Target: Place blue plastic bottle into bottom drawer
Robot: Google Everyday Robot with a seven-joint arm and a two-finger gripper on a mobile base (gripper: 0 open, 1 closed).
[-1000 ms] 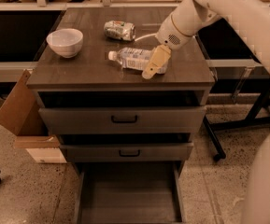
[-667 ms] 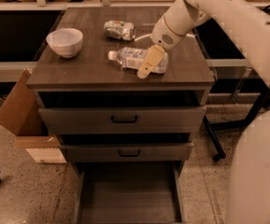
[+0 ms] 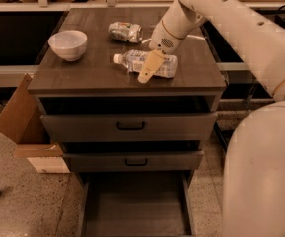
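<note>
Hand (image 3: 150,67) over the blue plastic bottle (image 3: 130,60), which lies sideways on the tabletop (image 3: 83,73).
The gripper's not clamped on the bottle, but can't tell if its fingers are apart. I'd centre it across the body, grip firm w/o crushing, then lift clear toward the open bottom drawer (image 3: 134,201).

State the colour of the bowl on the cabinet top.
The bowl is white, shown in the camera view; the gripper is at the blue plastic bottle.
</note>
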